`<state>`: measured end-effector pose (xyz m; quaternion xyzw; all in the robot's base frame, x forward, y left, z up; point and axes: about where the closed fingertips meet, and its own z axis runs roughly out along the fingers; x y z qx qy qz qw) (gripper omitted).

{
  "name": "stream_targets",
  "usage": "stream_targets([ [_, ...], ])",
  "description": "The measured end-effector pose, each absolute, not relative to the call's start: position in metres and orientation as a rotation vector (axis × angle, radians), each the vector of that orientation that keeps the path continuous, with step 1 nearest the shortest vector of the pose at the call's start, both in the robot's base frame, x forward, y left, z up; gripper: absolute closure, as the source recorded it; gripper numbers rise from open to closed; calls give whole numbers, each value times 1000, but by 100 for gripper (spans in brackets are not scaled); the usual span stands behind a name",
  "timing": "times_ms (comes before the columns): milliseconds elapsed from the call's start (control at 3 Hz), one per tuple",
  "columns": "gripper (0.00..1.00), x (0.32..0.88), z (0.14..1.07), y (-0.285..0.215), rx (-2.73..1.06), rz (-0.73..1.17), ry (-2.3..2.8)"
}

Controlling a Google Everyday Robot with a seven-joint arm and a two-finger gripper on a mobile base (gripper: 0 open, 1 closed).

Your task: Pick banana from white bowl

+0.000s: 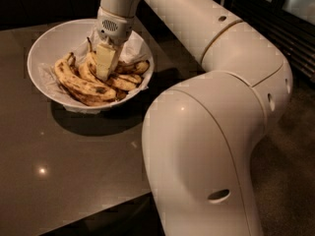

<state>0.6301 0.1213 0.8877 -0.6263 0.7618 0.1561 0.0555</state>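
Note:
The white bowl stands on the dark table at the upper left, lined with crinkled white paper, and holds several spotted yellow bananas. A curved banana with a long thin dark stem pointing up lies just left of my gripper. My gripper points down at a slight tilt into the middle of the bowl, with its tip among the bananas and touching or nearly touching that curved banana. A larger spotted banana lies along the bowl's front. The gripper's tip hides the bananas under it.
The glossy dark table runs out from the bowl to its front edge at the lower left. My bulky white arm fills the right half of the view. Dark slatted panels stand at the far right.

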Motion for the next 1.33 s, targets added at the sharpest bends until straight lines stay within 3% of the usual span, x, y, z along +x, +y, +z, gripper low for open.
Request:
stream_targets([
  [333,73,630,887,121,-1901,474,2312],
  [667,98,630,887,121,-1900,474,2311],
  [1333,100,627,908,109,-1813,467,2237],
])
